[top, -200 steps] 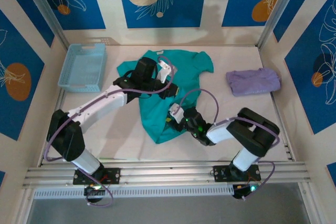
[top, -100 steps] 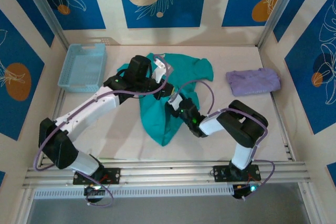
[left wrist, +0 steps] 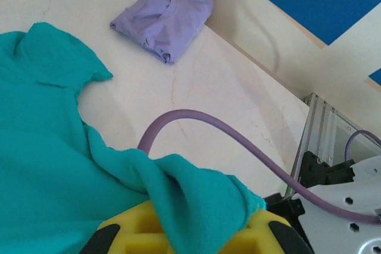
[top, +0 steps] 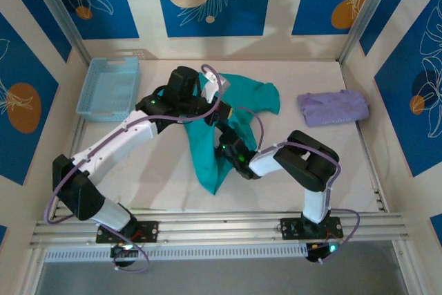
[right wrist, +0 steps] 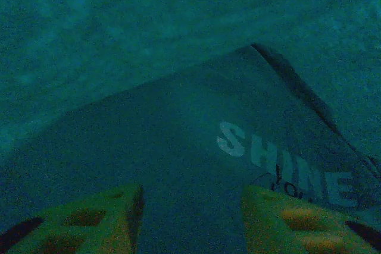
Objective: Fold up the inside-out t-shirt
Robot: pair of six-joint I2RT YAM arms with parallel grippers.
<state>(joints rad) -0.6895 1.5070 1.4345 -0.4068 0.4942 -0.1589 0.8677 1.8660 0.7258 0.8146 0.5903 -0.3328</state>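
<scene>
Table (top: 159, 170) carries t-shirt (top: 207, 164) pinched by left fingers (left wrist: 125, 230), covering parted right fingers (right wrist: 89, 218)

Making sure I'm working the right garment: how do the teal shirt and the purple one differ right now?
The teal shirt lies unfolded and rumpled mid-table; the purple garment sits folded compact at the right side. The teal shirt is pinched in the left gripper; the purple garment has nothing touching it. Both are soft cloth on the table.
</scene>
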